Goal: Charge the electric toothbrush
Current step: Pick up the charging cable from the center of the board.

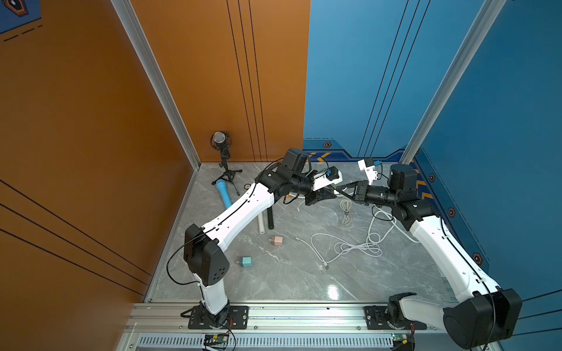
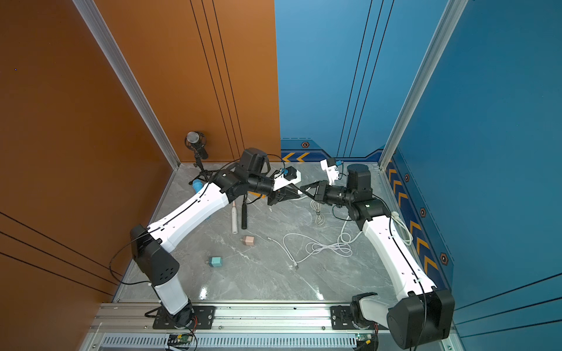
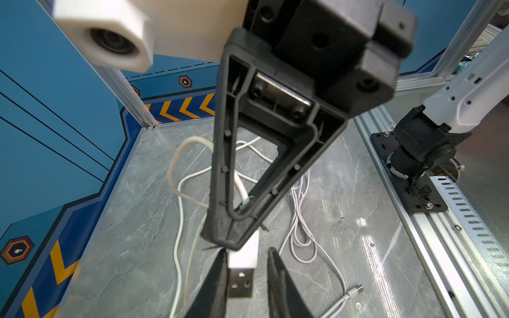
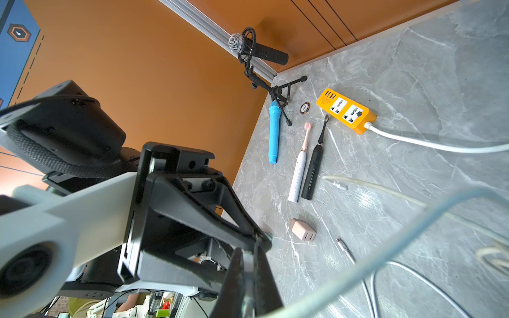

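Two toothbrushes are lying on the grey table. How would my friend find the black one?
Look for the orange plastic power strip near the orange-wall corner of the grey marble table. Two electric toothbrushes lie side by side next to it, heads toward the strip. The black electric toothbrush is the all-dark one; its neighbour, the white electric toothbrush, has a pink head.

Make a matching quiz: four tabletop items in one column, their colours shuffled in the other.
Items
1. power strip
2. toothbrush nearer the strip
3. adapter by the toothbrush handles
4. adapter nearer the front rail

Colours
a. teal
b. black
c. pink
d. orange-yellow

Pairs: 1-d, 2-b, 3-c, 4-a
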Available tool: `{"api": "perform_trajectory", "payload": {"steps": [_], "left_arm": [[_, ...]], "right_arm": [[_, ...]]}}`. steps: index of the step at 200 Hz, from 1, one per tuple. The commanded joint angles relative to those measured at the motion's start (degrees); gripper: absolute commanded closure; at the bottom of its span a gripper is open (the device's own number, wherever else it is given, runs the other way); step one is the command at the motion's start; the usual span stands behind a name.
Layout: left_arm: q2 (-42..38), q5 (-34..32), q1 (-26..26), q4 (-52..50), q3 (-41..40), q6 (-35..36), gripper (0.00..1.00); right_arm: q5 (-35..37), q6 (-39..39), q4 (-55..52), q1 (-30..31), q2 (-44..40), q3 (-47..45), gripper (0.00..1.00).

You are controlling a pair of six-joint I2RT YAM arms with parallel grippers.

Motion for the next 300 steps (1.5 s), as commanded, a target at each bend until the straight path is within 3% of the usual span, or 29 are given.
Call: {"api": "perform_trajectory", "payload": {"steps": [1, 15, 29, 101, 140, 151, 179, 190, 241, 276, 300], "left_arm": [[1.0, -1.7, -0.5, -1.1, 1.5, 0.8, 0.84], [1.1, -2.6, -0.6, -1.1, 1.6, 0.9, 0.88], [1.1, -3.0, -0.6, -1.1, 1.8, 1.2, 0.89], [1.5, -3.7, -0.6, -1.1, 2.3, 2.2, 0.89], [1.0, -2.8, -0.9, -1.1, 1.2, 3.8, 0.89], [0.6, -2.8, -1.2, -1.1, 0.3, 4.8, 0.83], [-0.5, -3.6, -1.8, -1.1, -1.8, 6.3, 0.43], [-1.5, -4.9, -1.6, -1.1, -2.9, 4.9, 0.37], [-15.4, -17.6, 2.6, -2.7, -23.2, 5.8, 0.38], [-19.4, -13.2, 12.5, -12.8, -33.5, 11.4, 0.39], [-19.5, -13.1, 13.0, -13.4, -39.7, 18.7, 0.38]], "right_arm": [[-0.7, -0.1, -0.8, 0.3, -0.3, 1.6, 0.92], [-1.3, -0.1, -1.4, 0.4, 0.0, 1.6, 0.83], [-2.5, -0.1, -1.6, 0.4, 0.3, 1.6, 0.81], [-4.0, -2.5, -5.1, 0.5, 0.2, 1.7, 0.88], [-0.3, -2.5, -5.3, 0.4, -0.4, 1.9, 0.95], [1.3, -2.1, -5.2, 0.4, -0.6, 2.0, 0.97], [4.8, -0.5, -3.5, 0.4, -0.8, 1.8, 1.0], [7.1, 0.0, -3.6, -0.2, -1.1, 1.5, 1.0], [10.6, 0.1, -3.6, -2.3, -2.0, -0.3, 1.0], [9.6, -1.1, -3.7, -2.4, -1.9, -0.5, 0.99], [8.6, -1.8, -3.6, -2.5, -1.9, -0.4, 0.99]]}}
